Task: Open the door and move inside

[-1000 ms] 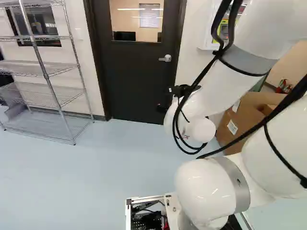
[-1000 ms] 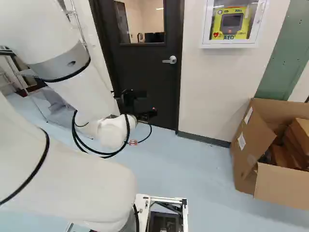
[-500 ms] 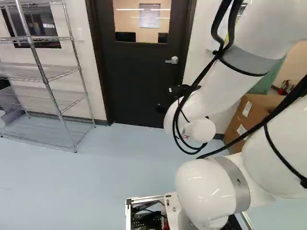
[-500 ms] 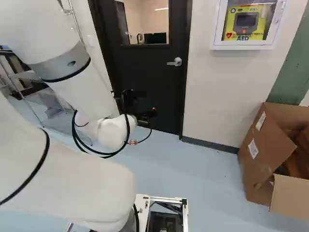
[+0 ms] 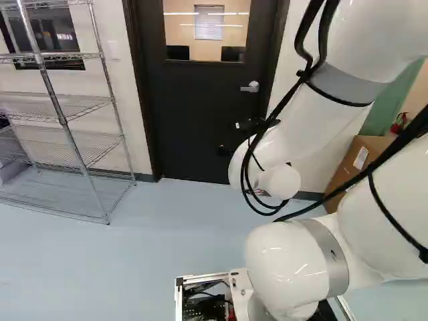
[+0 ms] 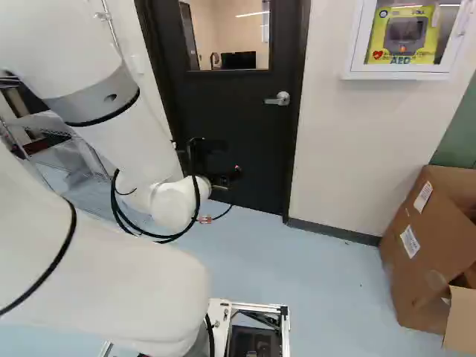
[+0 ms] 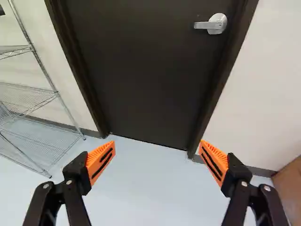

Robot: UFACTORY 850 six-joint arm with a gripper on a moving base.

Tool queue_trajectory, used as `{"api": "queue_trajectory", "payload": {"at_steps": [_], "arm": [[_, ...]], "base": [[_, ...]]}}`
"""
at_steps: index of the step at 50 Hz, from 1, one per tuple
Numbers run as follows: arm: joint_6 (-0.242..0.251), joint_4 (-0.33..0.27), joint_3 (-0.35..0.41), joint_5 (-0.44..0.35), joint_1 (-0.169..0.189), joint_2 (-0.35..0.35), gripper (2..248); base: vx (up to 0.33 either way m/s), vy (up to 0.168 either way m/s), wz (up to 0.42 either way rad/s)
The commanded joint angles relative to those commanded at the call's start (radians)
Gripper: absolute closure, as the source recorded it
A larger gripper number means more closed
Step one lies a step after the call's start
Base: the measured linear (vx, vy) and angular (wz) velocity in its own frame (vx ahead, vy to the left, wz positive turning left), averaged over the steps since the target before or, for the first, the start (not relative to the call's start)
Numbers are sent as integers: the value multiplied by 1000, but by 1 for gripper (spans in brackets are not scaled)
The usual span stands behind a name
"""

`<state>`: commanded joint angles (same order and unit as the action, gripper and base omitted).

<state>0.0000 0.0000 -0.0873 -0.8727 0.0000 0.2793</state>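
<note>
Base has moved since the earlier frame: the door [image 5: 200, 127] sits further right in both base views and nearer. Arm [image 5: 307, 114] unchanged against the joint at their foot

Door: dark, closed in its frame [image 7: 84, 89], ahead of the base. Silver handle [image 5: 251, 87] noted on its right side in the base views, lever level and pointing inward across the door. Window [image 5: 207, 33] fitted in the upper part, a lit room visible through it

Hand [image 6: 224, 161]: short of the door, lower than the handle. In the wrist view the fingers stand wide, orange pads [image 7: 100, 160] well apart and facing each other; the handle is ahead, well apart from them

Surroundings: pale wall [image 6: 342, 149] on both sides of the door. Wire rack [image 5: 65, 122] along the wall at the left of the left base view, standing on the blue-grey floor [image 5: 160, 234]. White case [image 6: 394, 73] on the wall right of the door, a yellow unit [image 6: 424, 37] inside. Cardboard box [image 6: 416, 279] on the floor at the right of the right base view, one flap folded outward; green panel [image 6: 455, 145] behind it
</note>
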Motion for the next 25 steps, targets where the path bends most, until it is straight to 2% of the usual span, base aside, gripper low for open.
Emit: {"api": "queue_trajectory", "payload": {"at_steps": [8, 25], "arm": [[0, 0, 0, 0, 0, 0, 3], [0, 0, 0, 0, 0, 0, 3]], "base": [[173, 147, -69], [162, 125, -211]]}}
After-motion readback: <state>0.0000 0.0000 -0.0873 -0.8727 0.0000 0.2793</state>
